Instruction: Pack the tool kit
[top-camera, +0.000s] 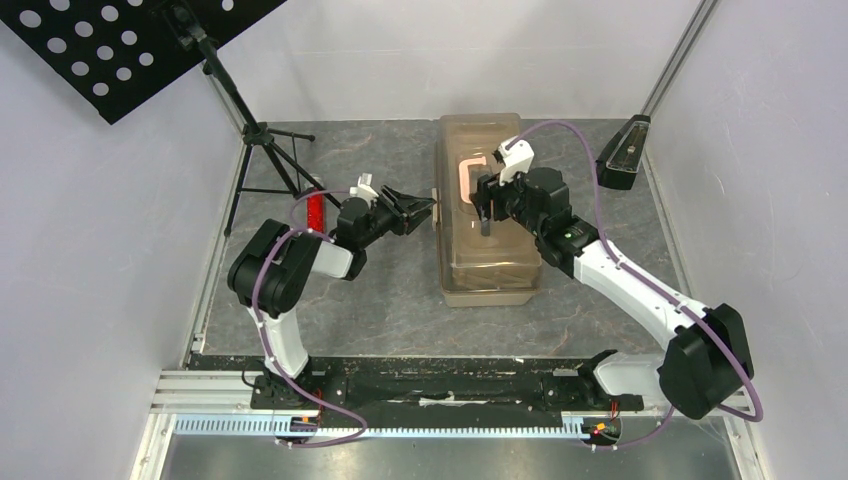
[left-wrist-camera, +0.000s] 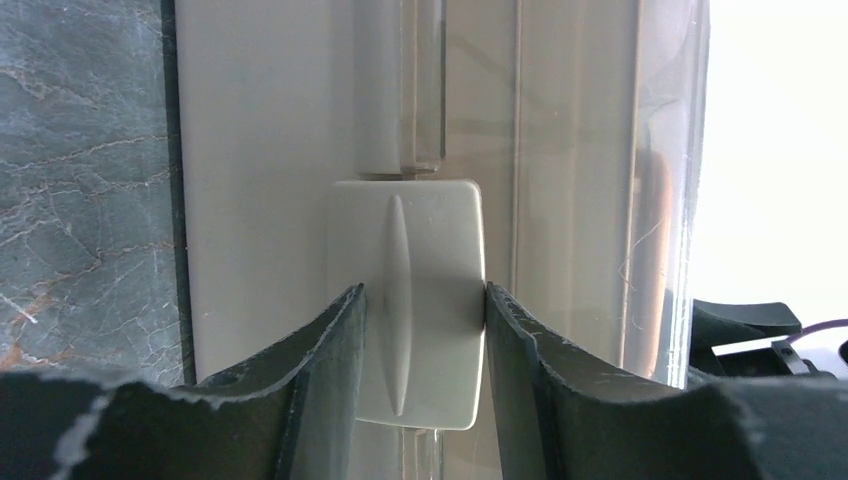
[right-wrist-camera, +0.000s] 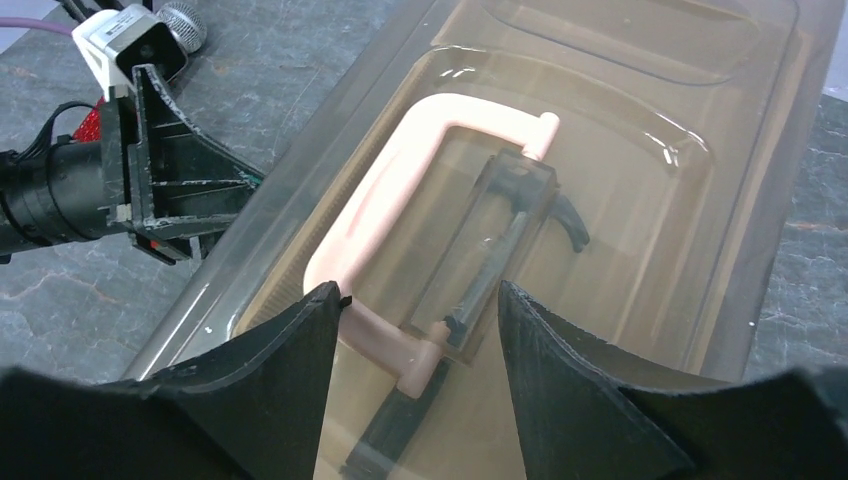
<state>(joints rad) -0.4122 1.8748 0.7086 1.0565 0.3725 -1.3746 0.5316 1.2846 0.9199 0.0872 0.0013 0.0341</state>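
The tan-brown toolbox (top-camera: 490, 262) stands in the middle of the table with its lid down and its pale handle (top-camera: 465, 180) lying flat. My left gripper (top-camera: 425, 207) is at the box's left side. In the left wrist view it (left-wrist-camera: 425, 290) is opening around the pale latch (left-wrist-camera: 430, 250), one finger on each side. My right gripper (top-camera: 485, 215) hovers over the lid, open and holding nothing (right-wrist-camera: 420, 285). Its left fingertip is just over one end of the handle (right-wrist-camera: 380, 190). Dark shapes (right-wrist-camera: 480, 270) show through the clear lid (right-wrist-camera: 640, 200).
A red bar-shaped piece (top-camera: 316, 210) lies behind my left arm. A black music stand (top-camera: 110, 40) rises on its tripod (top-camera: 268, 150) at the back left. A black block (top-camera: 622, 153) sits at the back right by a metal post. White walls close in both sides.
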